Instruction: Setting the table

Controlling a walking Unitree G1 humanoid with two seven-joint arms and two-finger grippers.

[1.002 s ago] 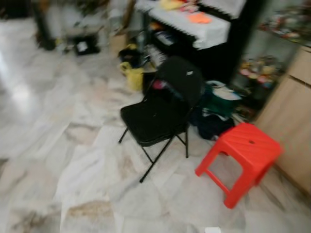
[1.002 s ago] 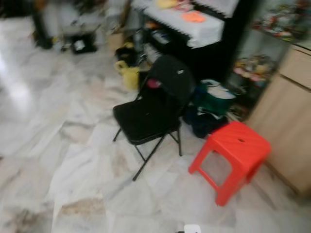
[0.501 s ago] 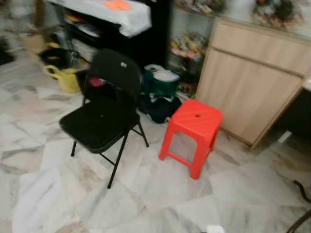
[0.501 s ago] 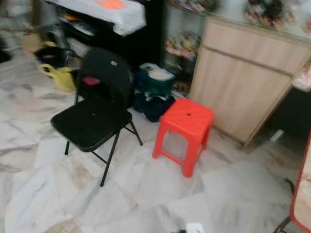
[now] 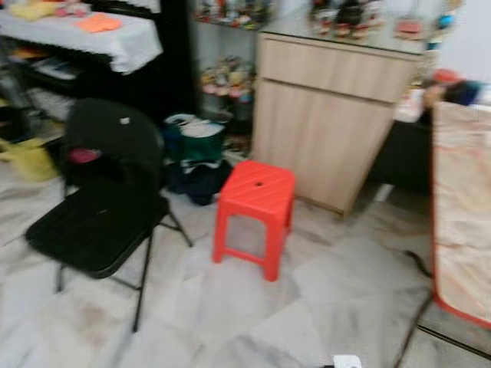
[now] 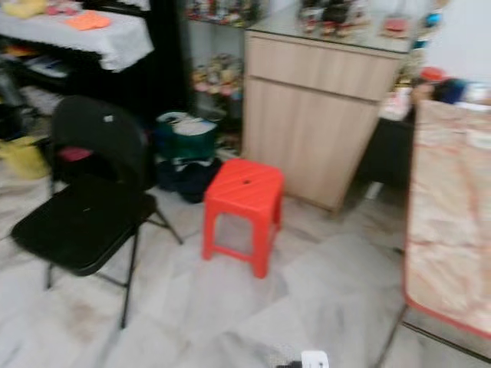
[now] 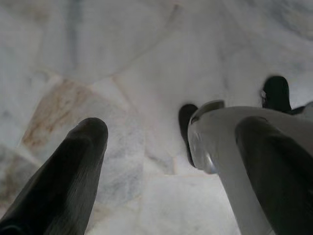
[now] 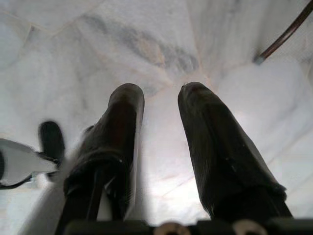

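While both grippers, left (image 7: 171, 142) and right (image 8: 159, 105), hung spread over the marble floor (image 5: 337, 291), a red plastic stool (image 5: 255, 215) stood between a black folding chair (image 5: 100, 207) and the marble-patterned table's edge (image 5: 460, 207).

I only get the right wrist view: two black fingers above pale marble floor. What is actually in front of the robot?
Observer: A red plastic stool stands on the floor just ahead.
Operator: Is anything next to it?
Observer: A black folding chair stands to its left, apart from it.
Operator: And what's behind the stool?
Observer: A light wooden cabinet with small items on top, too blurred to name.
Operator: Is there a table to set?
Observer: Yes, on the robot's right is a table with a marble-patterned top and a red edge.
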